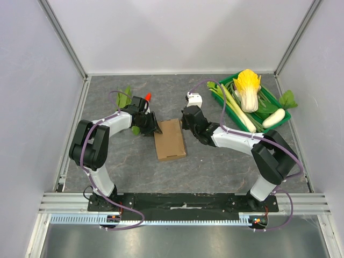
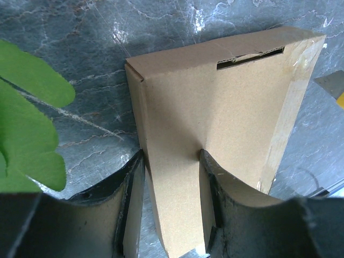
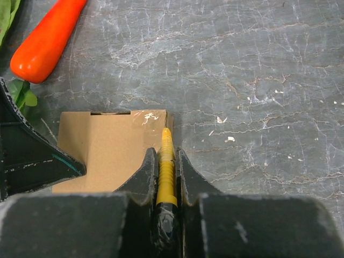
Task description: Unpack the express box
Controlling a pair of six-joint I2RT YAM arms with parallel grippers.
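The express box (image 1: 171,141) is a flat brown cardboard box lying mid-table. My left gripper (image 1: 155,128) is at its far left corner. In the left wrist view the fingers (image 2: 215,188) are shut on the box's left edge; a slot shows in its far edge. My right gripper (image 1: 184,122) is at the box's far right corner. In the right wrist view it (image 3: 165,153) is shut on a yellow ridged cutter (image 3: 167,172), whose tip touches the right edge of the box (image 3: 107,150).
An orange carrot (image 1: 148,97) and a green leaf (image 1: 124,98) lie behind the left gripper; the carrot also shows in the right wrist view (image 3: 45,45). A green crate (image 1: 232,79) at the back right holds cabbage (image 1: 247,88), scallions and a white radish (image 1: 273,118).
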